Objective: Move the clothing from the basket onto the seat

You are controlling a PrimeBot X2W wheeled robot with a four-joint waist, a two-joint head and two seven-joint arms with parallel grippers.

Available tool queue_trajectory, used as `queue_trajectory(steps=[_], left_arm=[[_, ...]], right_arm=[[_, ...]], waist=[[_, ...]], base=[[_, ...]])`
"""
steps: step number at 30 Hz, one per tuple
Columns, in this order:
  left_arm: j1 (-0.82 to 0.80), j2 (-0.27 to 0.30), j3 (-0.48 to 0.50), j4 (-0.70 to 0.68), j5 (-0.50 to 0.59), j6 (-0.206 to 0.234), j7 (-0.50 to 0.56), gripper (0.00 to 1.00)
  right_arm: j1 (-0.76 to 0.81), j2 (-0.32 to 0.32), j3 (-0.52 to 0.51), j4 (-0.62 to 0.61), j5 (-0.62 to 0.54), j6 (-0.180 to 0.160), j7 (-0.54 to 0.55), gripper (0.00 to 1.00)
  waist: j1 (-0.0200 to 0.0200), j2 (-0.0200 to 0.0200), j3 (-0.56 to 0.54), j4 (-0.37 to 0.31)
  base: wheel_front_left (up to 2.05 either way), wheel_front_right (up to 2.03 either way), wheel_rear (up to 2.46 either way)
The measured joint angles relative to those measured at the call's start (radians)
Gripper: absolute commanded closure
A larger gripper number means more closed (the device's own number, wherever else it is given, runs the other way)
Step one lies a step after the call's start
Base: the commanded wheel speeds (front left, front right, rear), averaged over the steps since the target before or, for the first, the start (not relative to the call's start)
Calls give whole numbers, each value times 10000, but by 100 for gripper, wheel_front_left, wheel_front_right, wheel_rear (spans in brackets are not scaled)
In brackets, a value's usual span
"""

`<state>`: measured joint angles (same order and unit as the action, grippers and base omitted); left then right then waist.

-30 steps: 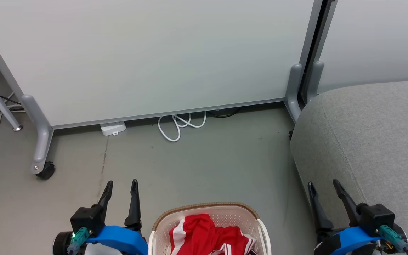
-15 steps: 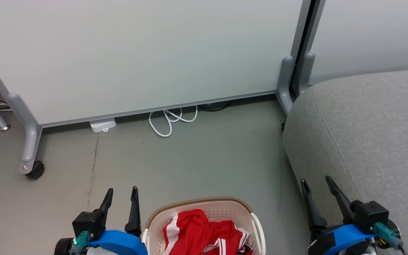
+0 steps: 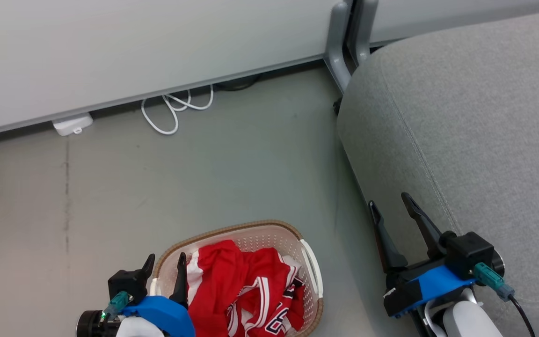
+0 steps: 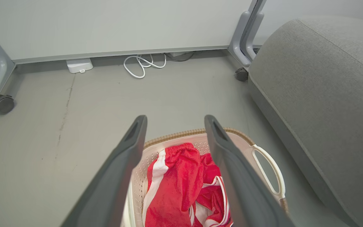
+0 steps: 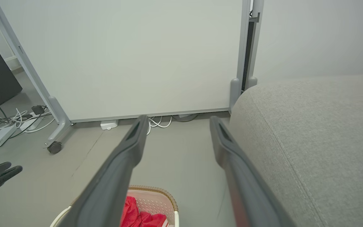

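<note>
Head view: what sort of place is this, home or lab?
Probably an office or lab, not a home: rolling partition panels on casters, a white cable loose on bare grey floor, one grey couch seat.

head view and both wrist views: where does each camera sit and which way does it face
Head view: on the head, looking down at the floor, basket, clothing and seat; left gripper lower left, right gripper lower right, both open.
Left wrist view: on the left wrist, looking along its own fingers down into the basket.
Right wrist view: on the right wrist, facing the white partition beside the seat, its own fingers in front.
Shared: all three show basket, clothing and seat.
</note>
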<state>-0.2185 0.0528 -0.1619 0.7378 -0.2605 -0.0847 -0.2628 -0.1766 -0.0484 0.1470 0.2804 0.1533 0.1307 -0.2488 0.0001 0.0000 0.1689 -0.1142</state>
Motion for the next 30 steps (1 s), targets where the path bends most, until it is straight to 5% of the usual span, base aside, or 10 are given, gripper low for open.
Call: queue_trajectory(steps=[30], left_arm=[[-3420,807,-554,4452,301,-144,439,0]], right_arm=[[-1614,-10,894,-1356,1103,0,-127,0]], waist=[[1,0,4697,-2086]], base=[[0,0,0]])
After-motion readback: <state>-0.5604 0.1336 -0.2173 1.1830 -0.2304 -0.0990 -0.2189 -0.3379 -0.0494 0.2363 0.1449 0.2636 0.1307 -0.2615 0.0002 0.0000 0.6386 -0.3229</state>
